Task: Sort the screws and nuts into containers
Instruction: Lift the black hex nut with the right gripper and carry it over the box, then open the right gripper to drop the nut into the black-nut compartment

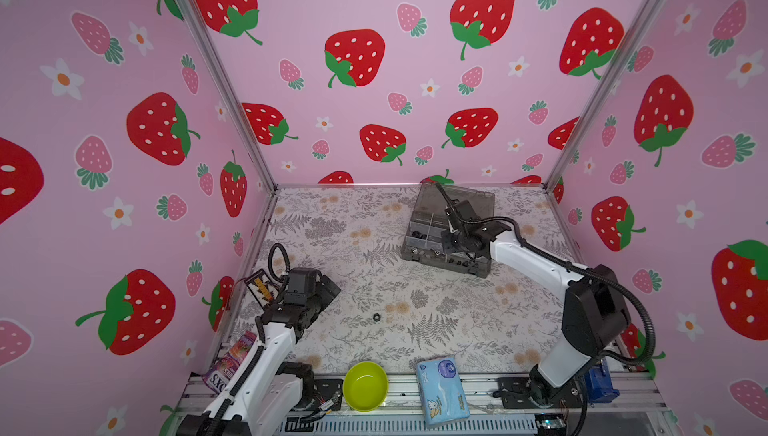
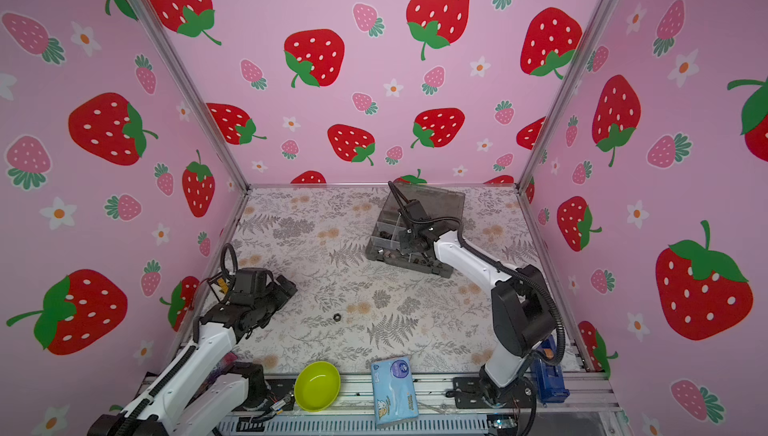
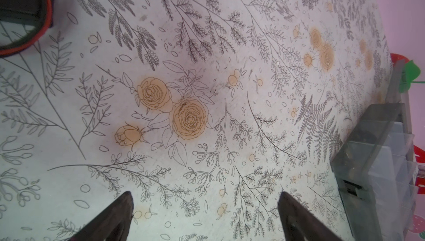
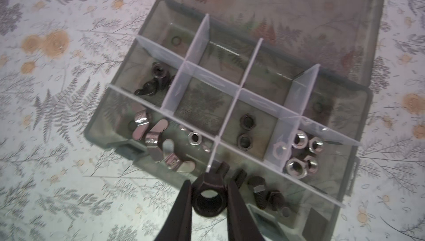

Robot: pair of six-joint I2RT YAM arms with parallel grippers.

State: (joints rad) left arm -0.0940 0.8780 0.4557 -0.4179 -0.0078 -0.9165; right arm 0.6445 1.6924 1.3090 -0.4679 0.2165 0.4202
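The smoky-grey organizer box stands at the back right with its lid open. Its compartments hold black wing nuts, silver wing nuts, black hex nuts, silver hex nuts and black screws. My right gripper hangs over the box's near edge, shut on a large black hex nut. One loose black nut lies mid-table. My left gripper is open and empty, low at the left.
A lime-green bowl and a blue tissue pack sit at the front edge. A snack packet and a small black-and-yellow item lie by the left wall. Pink strawberry walls enclose three sides.
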